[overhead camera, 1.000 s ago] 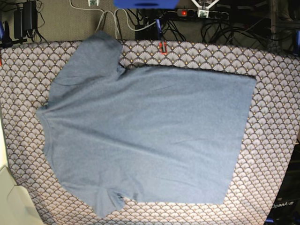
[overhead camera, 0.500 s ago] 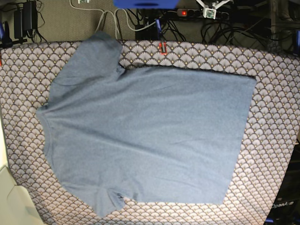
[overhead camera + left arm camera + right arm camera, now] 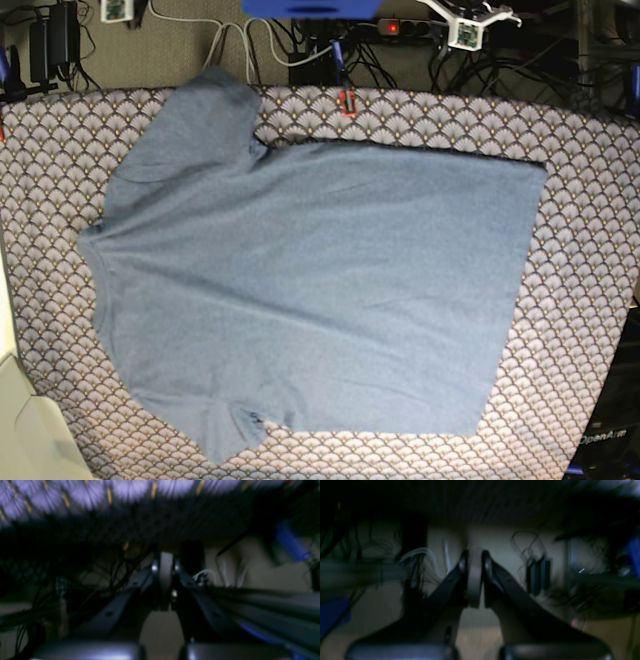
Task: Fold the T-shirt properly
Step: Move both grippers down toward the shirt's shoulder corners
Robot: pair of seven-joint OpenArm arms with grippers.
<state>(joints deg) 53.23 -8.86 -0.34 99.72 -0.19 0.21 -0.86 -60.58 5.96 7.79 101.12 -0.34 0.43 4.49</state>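
The slate-blue T-shirt [image 3: 320, 290] lies spread flat on the fan-patterned table covering [image 3: 590, 200]. Its collar [image 3: 95, 265] points left and its hem [image 3: 515, 300] is at the right. One sleeve [image 3: 200, 120] reaches the far edge and the other sleeve [image 3: 230, 430] lies near the front edge. No lettering shows on the shirt. My left gripper [image 3: 163, 565] is shut and empty, blurred, beyond the table's far edge; a white part of that arm [image 3: 465, 25] shows at the top. My right gripper [image 3: 475, 560] is also shut and empty, with a white part of its arm [image 3: 118, 8] at the top left.
Cables and a power strip with a red light [image 3: 392, 28] lie behind the far edge. A red clip [image 3: 347, 102] sits on that edge beside the shirt. Black adapters [image 3: 55, 35] are at the back left and a cream object [image 3: 25, 430] at the front left corner.
The white arm parts at the top edge have moved apart, the one on the view's right further right and the other further left. The T-shirt has not moved.
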